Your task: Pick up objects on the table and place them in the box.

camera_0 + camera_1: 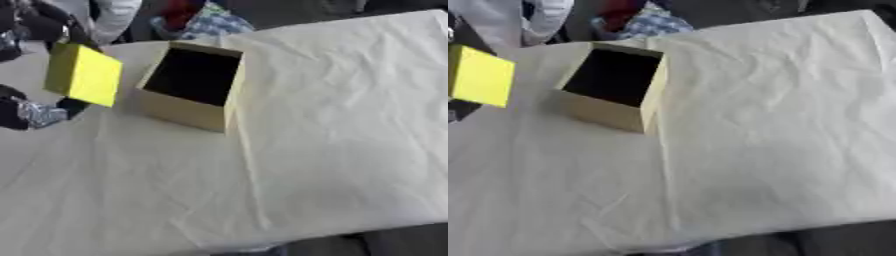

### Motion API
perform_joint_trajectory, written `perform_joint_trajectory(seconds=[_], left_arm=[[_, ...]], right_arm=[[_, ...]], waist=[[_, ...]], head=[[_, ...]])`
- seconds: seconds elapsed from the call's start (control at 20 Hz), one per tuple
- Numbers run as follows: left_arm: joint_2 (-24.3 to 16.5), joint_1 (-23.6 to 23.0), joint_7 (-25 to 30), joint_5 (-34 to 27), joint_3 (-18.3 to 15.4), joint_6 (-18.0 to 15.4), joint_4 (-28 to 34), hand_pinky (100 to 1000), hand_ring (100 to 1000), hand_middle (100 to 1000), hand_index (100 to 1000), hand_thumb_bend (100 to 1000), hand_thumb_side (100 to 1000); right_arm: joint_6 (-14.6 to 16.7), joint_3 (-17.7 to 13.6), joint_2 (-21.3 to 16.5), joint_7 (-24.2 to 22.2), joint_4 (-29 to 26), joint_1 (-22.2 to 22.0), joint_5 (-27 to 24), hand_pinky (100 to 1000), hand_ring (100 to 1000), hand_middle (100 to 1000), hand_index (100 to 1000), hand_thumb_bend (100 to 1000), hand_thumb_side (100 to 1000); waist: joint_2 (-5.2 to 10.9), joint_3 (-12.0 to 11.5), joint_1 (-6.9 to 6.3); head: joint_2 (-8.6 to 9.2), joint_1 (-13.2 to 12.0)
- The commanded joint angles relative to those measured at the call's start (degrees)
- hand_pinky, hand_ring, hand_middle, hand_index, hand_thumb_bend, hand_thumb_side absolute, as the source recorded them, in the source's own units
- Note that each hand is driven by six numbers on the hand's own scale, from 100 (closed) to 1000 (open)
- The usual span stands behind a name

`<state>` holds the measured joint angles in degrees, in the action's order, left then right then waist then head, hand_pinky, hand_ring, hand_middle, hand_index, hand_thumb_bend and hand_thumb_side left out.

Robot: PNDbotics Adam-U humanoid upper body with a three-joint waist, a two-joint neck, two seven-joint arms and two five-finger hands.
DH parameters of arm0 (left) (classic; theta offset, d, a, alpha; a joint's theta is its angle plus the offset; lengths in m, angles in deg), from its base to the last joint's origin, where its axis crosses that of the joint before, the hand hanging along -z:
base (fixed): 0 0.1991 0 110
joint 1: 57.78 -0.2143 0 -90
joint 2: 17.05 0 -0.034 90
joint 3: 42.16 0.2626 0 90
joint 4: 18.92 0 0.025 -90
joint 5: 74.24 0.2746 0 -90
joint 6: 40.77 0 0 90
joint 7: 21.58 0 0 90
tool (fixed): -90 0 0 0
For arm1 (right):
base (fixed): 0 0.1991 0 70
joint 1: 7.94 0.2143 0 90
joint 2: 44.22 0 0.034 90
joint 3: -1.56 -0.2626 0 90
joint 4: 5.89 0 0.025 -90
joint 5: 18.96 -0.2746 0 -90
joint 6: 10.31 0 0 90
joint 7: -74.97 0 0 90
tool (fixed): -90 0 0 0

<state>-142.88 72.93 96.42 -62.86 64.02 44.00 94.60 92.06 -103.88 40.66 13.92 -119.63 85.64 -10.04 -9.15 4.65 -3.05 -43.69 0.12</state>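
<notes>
Holding a yellow block aloft at the left edge, the robot's left hand shows only as dark and silver parts above and below it, apparently gripping it; the open tan box stands just beside, on the cloth-covered counter; right hand unseen.

A yellow block with flat faces and sharp edges is seen at the far left, raised above the cloth-covered counter and tilted, one brighter face turned toward the camera. Dark fingers are seen at its lower edge. Just to its right, apart from it, an open tan cardboard box is set on the counter, its dark interior shown and its corner turned toward the viewer.
</notes>
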Motion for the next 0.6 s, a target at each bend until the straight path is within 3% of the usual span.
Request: perform_joint_trajectory(seconds=[0.05, 0.25, 0.6], left_arm=[[2.92, 5.85, 3.00, -0.83, 0.85, 1.89, -3.17, 525, 646, 589, 667, 100, 261], [8.35, 12.91, 4.67, 0.65, 2.30, 0.07, -12.60, 521, 642, 590, 668, 100, 264], [16.77, 20.71, 3.85, 6.83, 2.01, -8.50, -28.61, 520, 641, 591, 667, 100, 270]], right_arm=[[0.20, 0.00, -1.45, -0.42, -0.85, 0.78, -0.49, 599, 662, 511, 700, 100, 909], [0.35, 0.03, -1.09, -0.57, -0.85, 1.27, -0.68, 599, 662, 510, 700, 100, 909], [0.73, 0.38, -0.47, -1.11, -0.85, 3.11, -1.23, 598, 661, 508, 700, 100, 911]], waist=[[0.20, 0.28, 0.44], [-0.74, 0.82, 0.78], [-3.08, 2.32, 1.28]], head=[[0.80, -0.47], [1.88, -0.87], [5.56, -2.52]])
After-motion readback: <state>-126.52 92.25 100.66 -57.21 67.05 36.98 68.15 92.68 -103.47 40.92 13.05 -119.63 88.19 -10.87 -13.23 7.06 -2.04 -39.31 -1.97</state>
